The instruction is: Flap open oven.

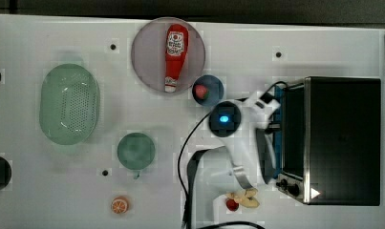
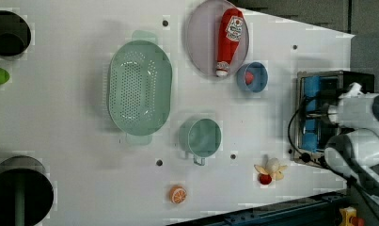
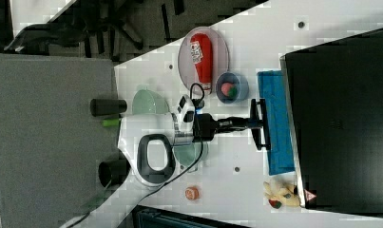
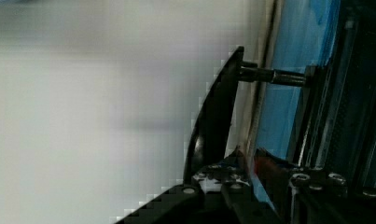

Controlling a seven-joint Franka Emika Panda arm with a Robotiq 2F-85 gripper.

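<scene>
The oven (image 1: 343,138) is a black box at the top view's right edge, with small black knobs (image 1: 288,185) at its front corner. Its blue-tinted glass door (image 3: 274,123) stands tilted out from the front, partly open. My gripper (image 3: 267,124) reaches down at a slant from the white arm (image 1: 247,143) and meets the door at its handle. In the wrist view the dark curved handle bar (image 4: 218,121) with its metal standoff runs down between my fingers (image 4: 269,172), which are shut on it. The oven (image 2: 319,80) also stands at the left view's right, behind the arm.
A blue bowl (image 1: 208,89) with a red fruit sits close to the arm's wrist. A ketchup bottle (image 1: 176,55) lies on a round plate. A yellow and red toy (image 1: 242,198) lies by the oven's knob corner. A green colander (image 1: 69,104), a green cup (image 1: 136,151) and an orange slice (image 1: 119,205) are further off.
</scene>
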